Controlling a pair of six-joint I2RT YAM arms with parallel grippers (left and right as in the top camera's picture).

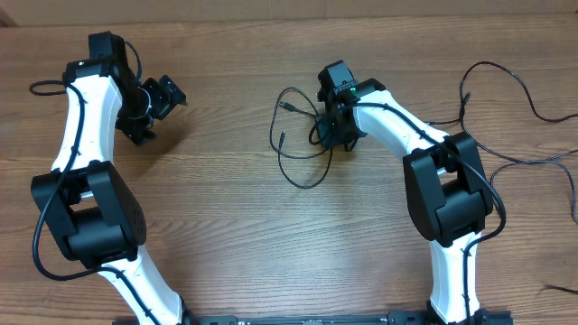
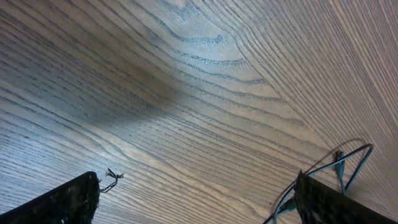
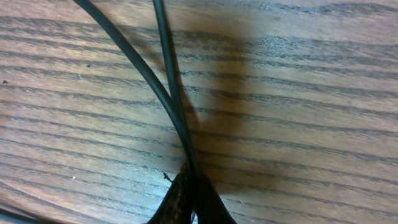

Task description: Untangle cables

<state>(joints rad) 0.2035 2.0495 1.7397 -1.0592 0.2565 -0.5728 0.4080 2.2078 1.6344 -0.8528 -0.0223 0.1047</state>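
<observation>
Two cables point(image 3: 165, 37) pinched in the tightly closed right gripper point(image 3: 191, 190) at the middle of the desk point(image 1: 226, 208); left gripper point(image 2: 196, 193) spread wide, empty, bare wood around it.

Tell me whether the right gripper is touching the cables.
Touching. The right wrist view shows the right gripper shut, with two strands of the cables running straight into the pinch between its fingertips.

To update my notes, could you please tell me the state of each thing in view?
left gripper, open, holding nothing, over bare wood.
right gripper, shut on the cables.
cables, looped in a tangle, two strands pinched at the fingertips.
loose cable, lying spread on the table, ungripped.
</observation>
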